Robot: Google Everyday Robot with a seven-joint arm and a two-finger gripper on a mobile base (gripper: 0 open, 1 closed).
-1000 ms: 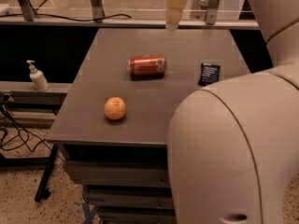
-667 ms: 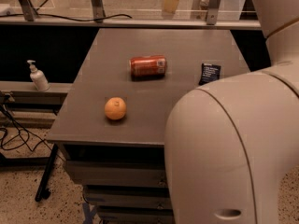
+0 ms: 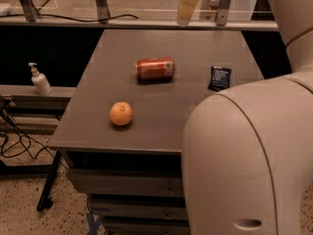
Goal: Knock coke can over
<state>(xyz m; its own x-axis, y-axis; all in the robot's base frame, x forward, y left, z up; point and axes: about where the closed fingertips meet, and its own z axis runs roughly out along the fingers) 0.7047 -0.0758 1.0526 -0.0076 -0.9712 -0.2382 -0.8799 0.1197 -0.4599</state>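
The red coke can (image 3: 155, 68) lies on its side on the grey table (image 3: 93, 131), near the middle, with its length running left to right. My gripper (image 3: 188, 5) hangs high at the top of the camera view, above the table's far edge, behind and a little to the right of the can and well apart from it. My pale arm (image 3: 249, 155) fills the right foreground and hides the table's front right corner.
A round orange (image 3: 121, 113) sits near the table's front left. A small dark packet (image 3: 220, 78) lies to the right of the can. A soap pump bottle (image 3: 39, 80) stands on a low ledge to the left. Metal rails and cables run behind the table.
The gripper has shifted only slightly above the table's far edge. The can, the orange and the packet have not moved.
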